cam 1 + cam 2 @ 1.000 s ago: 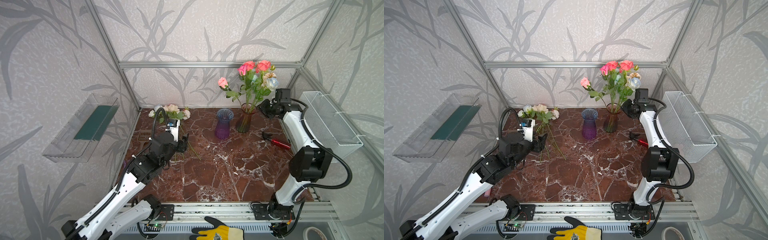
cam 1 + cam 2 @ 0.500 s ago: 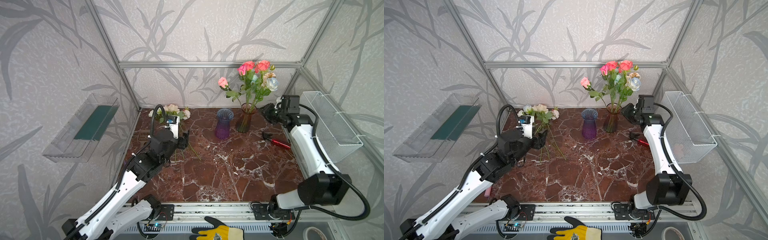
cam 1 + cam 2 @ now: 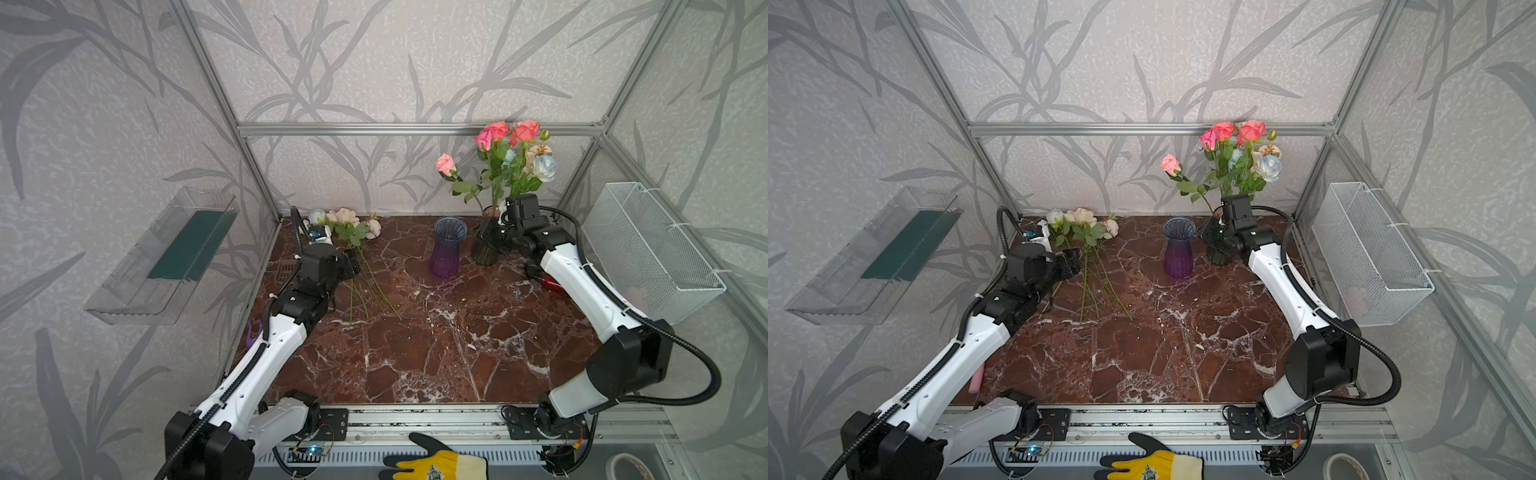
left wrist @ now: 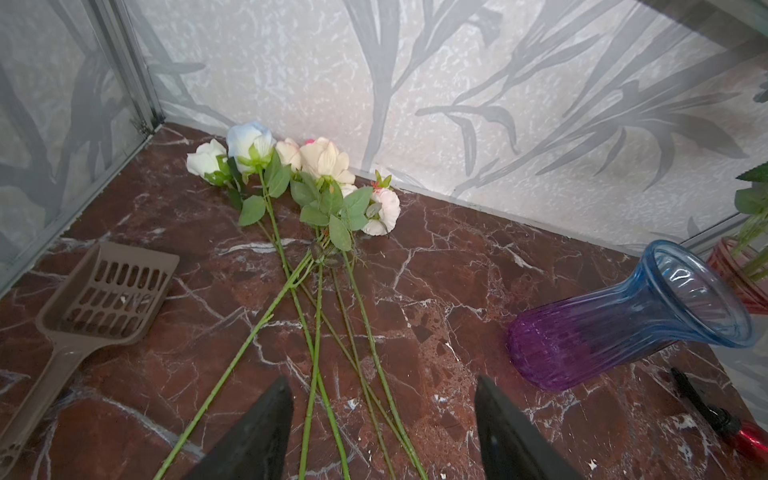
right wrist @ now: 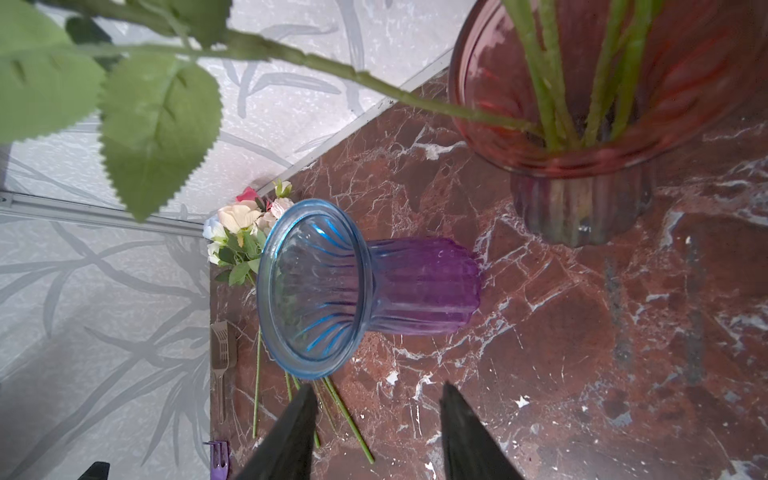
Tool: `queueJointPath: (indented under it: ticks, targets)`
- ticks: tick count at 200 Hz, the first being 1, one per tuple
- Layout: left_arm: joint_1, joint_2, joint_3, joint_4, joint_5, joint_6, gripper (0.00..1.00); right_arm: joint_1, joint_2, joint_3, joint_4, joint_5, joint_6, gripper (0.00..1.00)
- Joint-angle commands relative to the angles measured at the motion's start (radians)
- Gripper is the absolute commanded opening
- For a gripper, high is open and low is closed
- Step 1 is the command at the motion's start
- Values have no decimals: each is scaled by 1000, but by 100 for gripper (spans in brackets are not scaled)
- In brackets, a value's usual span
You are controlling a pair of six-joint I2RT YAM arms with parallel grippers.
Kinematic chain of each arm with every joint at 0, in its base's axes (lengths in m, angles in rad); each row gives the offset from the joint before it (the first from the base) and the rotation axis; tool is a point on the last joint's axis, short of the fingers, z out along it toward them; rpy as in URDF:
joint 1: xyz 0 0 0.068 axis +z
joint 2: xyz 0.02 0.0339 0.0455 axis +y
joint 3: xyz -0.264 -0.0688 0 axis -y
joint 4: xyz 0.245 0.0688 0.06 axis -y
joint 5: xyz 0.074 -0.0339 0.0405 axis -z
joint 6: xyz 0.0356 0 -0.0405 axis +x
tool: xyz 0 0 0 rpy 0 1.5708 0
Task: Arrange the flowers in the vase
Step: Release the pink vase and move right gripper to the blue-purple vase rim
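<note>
Left wrist view: scoop (image 4: 95, 328) lies beside flowers (image 4: 324, 162); left gripper (image 4: 382, 380) open above them. Right gripper (image 5: 378, 386), open, has moved near red vase (image 5: 582, 208).

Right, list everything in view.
Loose long-stemmed roses: about six, cream, white, blue, back left.
Roses in vase: about seven, coral, pink, cream, blue, back right.
Ribbed glass vase holding them: one, red-tinted, back right.
Empty ribbed glass vase: one, blue-to-purple, back centre.
Slotted plastic scoop: one, brown, left edge.
Hand tool: one, black and red, right side.
Wire basket: one, white, far right.
Plastic tray: one, clear, far left.
Glove: one, yellow, front.
Left end effector: open, over loose stems.
Right end effector: open, beside red-tinted vase.
</note>
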Motion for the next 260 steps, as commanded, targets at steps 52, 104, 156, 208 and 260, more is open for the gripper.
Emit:
queueJointPath:
  ticks: [52, 104, 156, 208, 260]
  targets:
    - [42, -22, -3, 53, 47, -58, 69, 12, 114, 154, -52, 22, -28, 51]
    - [69, -22, -17, 81, 104, -88, 68, 40, 222, 203, -54, 48, -24, 47]
    - [102, -16, -23, 101, 136, -115, 68, 40, 279, 192, -21, 50, -15, 36]
    - [148, -11, -35, 130, 165, -136, 66, 46, 284, 190, -16, 47, -10, 14]
    - [187, -23, -46, 151, 178, -141, 66, 51, 250, 192, -37, 28, -17, 0]
